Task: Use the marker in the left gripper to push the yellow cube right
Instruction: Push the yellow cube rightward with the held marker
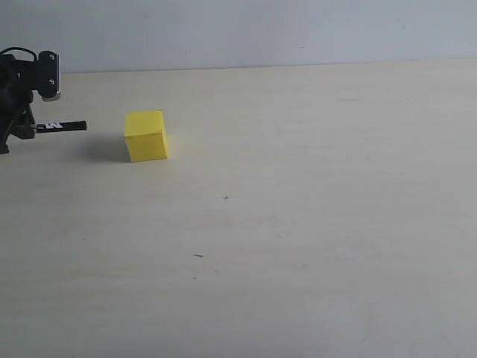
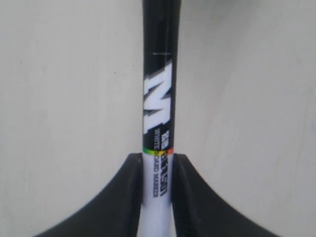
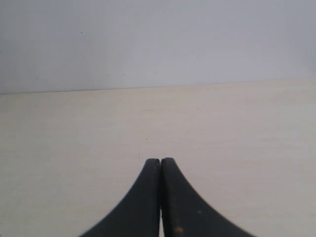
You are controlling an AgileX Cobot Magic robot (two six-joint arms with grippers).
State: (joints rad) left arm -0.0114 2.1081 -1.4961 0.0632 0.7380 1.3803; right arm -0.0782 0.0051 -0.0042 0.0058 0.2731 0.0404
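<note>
The yellow cube (image 1: 145, 135) sits on the pale table at the left of the exterior view. To its left, my left gripper (image 1: 30, 128) is shut on the marker (image 1: 61, 126), which lies level with its black cap end pointing right at the cube; a gap separates the tip from the cube. The left wrist view shows the marker (image 2: 159, 103) clamped by its white barrel between my left gripper's (image 2: 158, 163) black fingers, and the cube is out of that view. My right gripper (image 3: 160, 162) is shut on nothing, over bare table, and it does not show in the exterior view.
The light wooden table (image 1: 298, 224) stretches to the right of the cube. A pale grey wall (image 1: 261, 30) rises behind the table's far edge. A few tiny dark specks (image 1: 198, 256) mark the tabletop.
</note>
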